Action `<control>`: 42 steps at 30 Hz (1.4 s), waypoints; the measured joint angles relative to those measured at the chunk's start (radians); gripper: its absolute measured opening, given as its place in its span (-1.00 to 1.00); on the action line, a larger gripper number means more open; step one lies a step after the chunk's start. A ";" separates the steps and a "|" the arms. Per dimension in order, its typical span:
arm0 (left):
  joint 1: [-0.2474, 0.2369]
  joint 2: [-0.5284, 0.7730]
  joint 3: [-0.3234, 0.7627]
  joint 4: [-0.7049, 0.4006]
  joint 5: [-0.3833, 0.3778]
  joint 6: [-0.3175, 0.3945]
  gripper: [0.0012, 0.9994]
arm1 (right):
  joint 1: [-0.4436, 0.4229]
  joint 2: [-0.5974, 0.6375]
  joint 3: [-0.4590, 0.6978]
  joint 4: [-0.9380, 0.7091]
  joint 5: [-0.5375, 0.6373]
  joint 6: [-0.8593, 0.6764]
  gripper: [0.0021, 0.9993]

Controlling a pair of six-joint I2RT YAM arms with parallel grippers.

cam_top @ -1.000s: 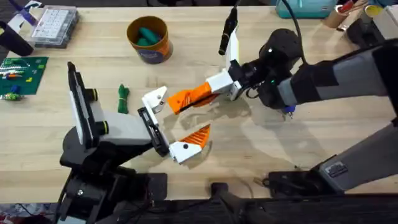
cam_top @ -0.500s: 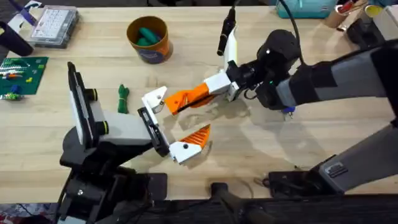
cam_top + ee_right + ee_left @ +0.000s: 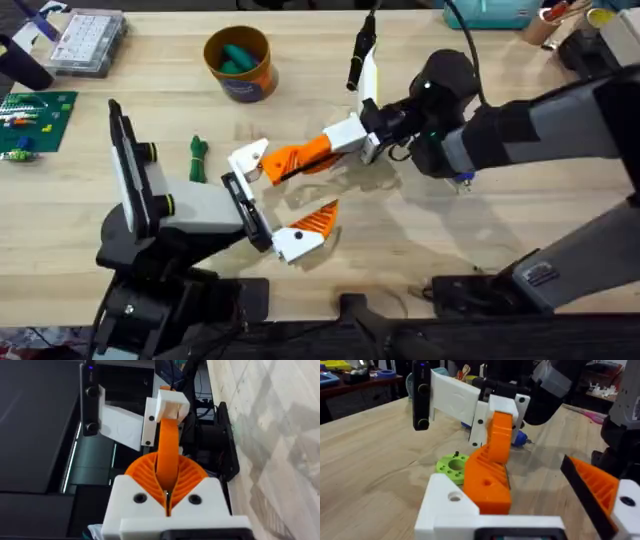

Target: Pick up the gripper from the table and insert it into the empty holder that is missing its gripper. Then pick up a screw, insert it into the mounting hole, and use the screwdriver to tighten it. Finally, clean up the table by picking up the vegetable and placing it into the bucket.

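My right gripper (image 3: 340,138) is shut on the orange ribbed gripper (image 3: 293,158) and holds its tip against the empty white holder (image 3: 249,159) of the left arm. In the right wrist view my orange pads (image 3: 187,477) clamp the gripper (image 3: 167,450), which meets the holder (image 3: 170,404). The left wrist view shows the gripper (image 3: 487,482) lying against the holder (image 3: 447,507). My left gripper (image 3: 274,198) stands open, its twin bracket bearing an orange finger (image 3: 318,216). The dark-green vegetable (image 3: 198,158) lies on the table (image 3: 420,240), apart from the orange bucket (image 3: 240,62). A blue bit of the screwdriver (image 3: 463,179) shows under the right arm.
A lime-green disc (image 3: 452,465) with a hole lies on the table just beyond the holder. Teal pieces sit in the bucket. A clear parts box (image 3: 88,40) and a green board (image 3: 35,115) occupy the far left. Clutter lines the far right corner (image 3: 570,20).
My right gripper has shifted slightly left, carrying the orange gripper closer against the holder. The left arm has not moved.
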 joint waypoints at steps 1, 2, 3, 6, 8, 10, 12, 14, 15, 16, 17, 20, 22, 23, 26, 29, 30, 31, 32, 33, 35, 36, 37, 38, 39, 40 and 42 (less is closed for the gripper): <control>0.000 0.000 0.000 0.000 0.000 0.000 0.98 | 0.001 0.000 0.000 0.000 0.000 0.000 -0.98; 0.000 0.000 0.000 0.000 0.000 0.000 0.98 | 0.001 0.000 0.000 0.000 0.000 0.001 -0.98; 0.000 0.000 0.000 0.000 0.000 0.000 0.98 | 0.001 0.000 0.000 0.000 0.001 0.002 -0.98; 0.000 0.000 0.000 0.000 0.000 0.000 0.98 | 0.001 0.000 0.000 0.000 0.005 0.003 -0.98; 0.000 0.000 0.000 0.000 0.000 0.000 0.98 | 0.001 0.000 0.000 0.000 0.009 0.006 -0.98; 0.000 0.000 0.000 0.000 0.000 0.000 0.98 | 0.001 0.000 0.000 -0.001 0.015 0.013 -0.98; 0.000 0.000 0.000 0.000 0.000 0.000 0.98 | 0.001 0.000 0.000 0.000 0.019 0.020 -0.98; 0.000 0.000 0.000 0.000 0.000 0.000 0.98 | 0.001 0.000 0.000 0.000 0.021 0.024 -0.98; 0.000 0.000 0.000 0.000 0.000 0.000 0.98 | 0.001 0.000 0.000 -0.001 0.023 0.026 -0.98; 0.000 0.000 0.000 0.000 0.000 0.000 0.98 | 0.001 0.000 0.000 -0.001 0.023 0.026 -0.98; 0.000 0.000 0.000 0.000 0.000 0.000 0.98 | 0.001 0.000 0.000 -0.001 0.023 0.026 -0.98; 0.000 0.000 0.000 0.000 0.000 0.000 0.98 | 0.006 0.000 0.000 0.000 0.023 0.026 -0.98; 0.000 0.000 0.000 0.000 0.000 0.000 0.98 | 0.014 0.000 0.000 0.000 0.023 0.026 -0.98; 0.000 0.000 0.000 0.000 0.000 0.000 0.98 | 0.018 0.000 0.000 0.000 0.023 0.026 -0.98; 0.000 0.000 0.000 0.000 0.000 0.000 0.98 | 0.025 0.000 0.000 0.000 0.026 0.026 -0.98; 0.000 0.000 0.000 0.000 0.000 0.000 0.98 | 0.026 0.000 0.000 0.000 0.035 0.026 -0.98; 0.000 0.000 0.000 0.000 0.000 0.000 0.98 | 0.026 0.000 0.000 0.000 0.039 0.026 -0.98; 0.000 0.000 0.000 0.000 0.000 0.000 0.98 | 0.026 0.000 0.000 -0.001 0.043 0.026 -0.98; 0.000 0.000 0.000 0.000 0.000 0.000 0.98 | 0.026 0.000 0.000 -0.001 0.045 0.026 -0.98; 0.000 0.000 0.000 0.000 0.000 0.000 0.98 | 0.026 0.001 0.000 0.000 0.048 0.026 -0.98; 0.000 0.000 0.000 0.000 -0.001 0.000 0.98 | 0.026 0.006 0.000 0.000 0.054 0.026 -0.98; 0.000 0.000 0.000 0.000 -0.001 -0.001 0.98 | 0.026 0.011 0.001 0.001 0.057 0.026 -0.98; 0.000 0.000 0.000 0.000 -0.001 -0.002 0.98 | 0.026 0.016 0.004 0.002 0.060 0.026 -0.98; 0.000 0.000 0.000 0.000 -0.002 -0.003 0.98 | 0.026 0.021 0.009 0.002 0.060 0.026 -0.98; 0.000 0.000 0.000 0.000 -0.002 -0.003 0.98 | 0.026 0.026 0.016 0.002 0.061 0.026 -0.98; 0.000 0.000 0.000 0.000 -0.004 -0.003 0.98 | 0.026 0.029 0.021 0.002 0.060 0.026 -0.98; 0.000 0.000 0.000 0.000 -0.005 -0.003 0.98 | 0.028 0.034 0.031 0.001 0.060 0.026 -0.98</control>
